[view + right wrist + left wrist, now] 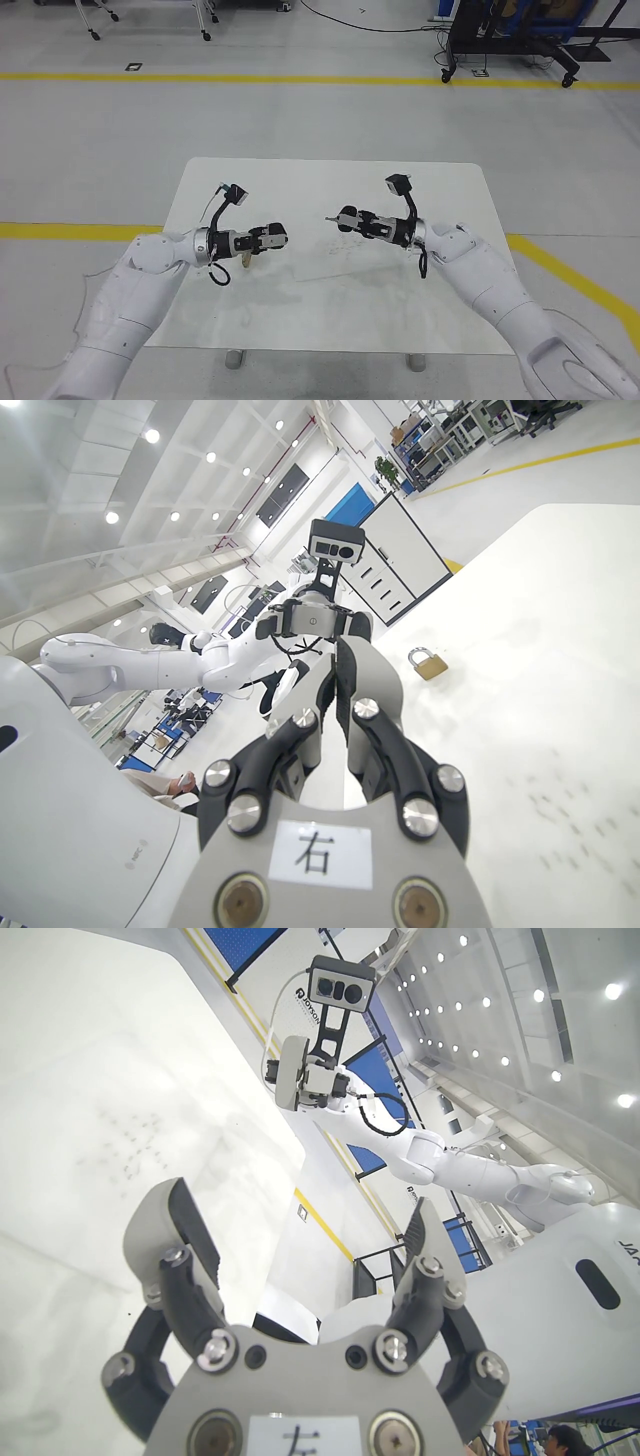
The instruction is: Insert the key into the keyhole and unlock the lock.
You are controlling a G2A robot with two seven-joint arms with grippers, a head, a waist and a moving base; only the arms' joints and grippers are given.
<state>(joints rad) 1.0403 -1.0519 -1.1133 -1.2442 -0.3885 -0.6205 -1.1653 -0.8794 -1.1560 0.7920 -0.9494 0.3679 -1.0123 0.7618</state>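
A brass padlock with a silver shackle lies flat on the white table. From above, the padlock sits just under the left forearm. My left gripper hovers over the table, open, with nothing between its fingers. It also appears from above and in the right wrist view. My right gripper faces it, lifted off the table and shut. In the top view a thin grey sliver, apparently the key, juts from the right gripper. The key is hidden in the wrist views.
Faint dark scuff marks dot the tabletop near the middle. The two grippers face each other a short gap apart above the table's centre. Yellow floor lines run beyond the table edges.
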